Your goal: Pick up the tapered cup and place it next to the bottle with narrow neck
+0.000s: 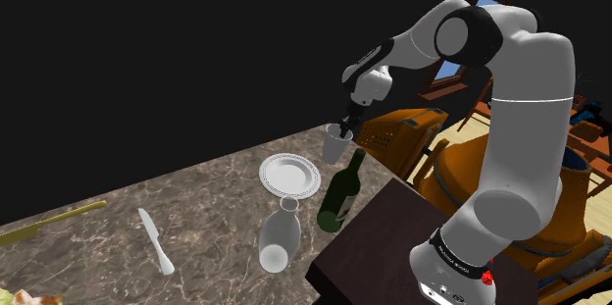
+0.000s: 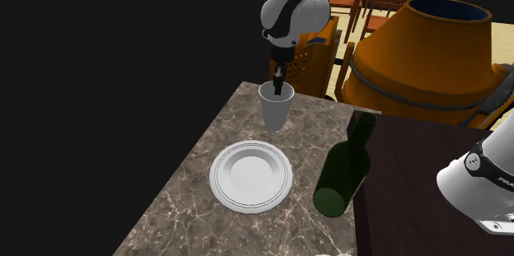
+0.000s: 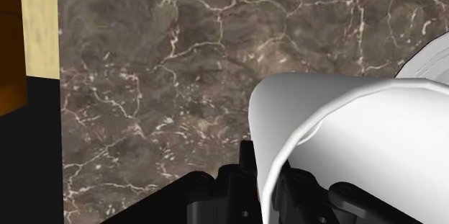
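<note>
From beside the stand [image 1: 378, 244] we look down and leftward over the marble table [image 1: 206, 205]. Our second camera looks almost the same way, but nearer; both share the plate [image 1: 290, 173] and the white cup [image 1: 336, 144]. The wrist camera hangs close above the marble.

Home dining setting: marble table [image 1: 211, 193], plate [image 1: 290, 173], knife [image 1: 155, 241]

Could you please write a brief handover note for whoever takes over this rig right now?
Gripper: shut on the cup at its rim, with the wall between the fingers.
Cup: upright past the plate; it does not look lifted yet.
Green bottle: standing beside the plate, apart from the cup.
Done: grasp. Left: lift, carry, set the cup down next to the green bottle.
</note>
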`<action>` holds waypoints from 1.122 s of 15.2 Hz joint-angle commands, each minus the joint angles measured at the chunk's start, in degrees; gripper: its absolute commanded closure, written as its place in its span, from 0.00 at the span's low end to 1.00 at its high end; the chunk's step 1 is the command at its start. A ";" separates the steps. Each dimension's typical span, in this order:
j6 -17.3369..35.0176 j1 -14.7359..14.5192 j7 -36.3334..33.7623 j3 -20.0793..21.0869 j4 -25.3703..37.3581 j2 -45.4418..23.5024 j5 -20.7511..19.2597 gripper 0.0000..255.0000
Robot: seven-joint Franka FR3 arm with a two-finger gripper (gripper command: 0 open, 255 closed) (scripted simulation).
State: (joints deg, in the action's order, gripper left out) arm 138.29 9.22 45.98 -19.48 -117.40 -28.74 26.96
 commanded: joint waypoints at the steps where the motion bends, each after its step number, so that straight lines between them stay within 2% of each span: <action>1: -0.77 -0.30 -0.50 -0.43 -0.19 1.06 -0.64 1.00; 17: -9.39 -2.64 -5.67 -3.82 0.29 10.30 -7.02 1.00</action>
State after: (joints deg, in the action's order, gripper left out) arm 129.59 6.71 40.71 -23.18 -117.50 -18.81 20.29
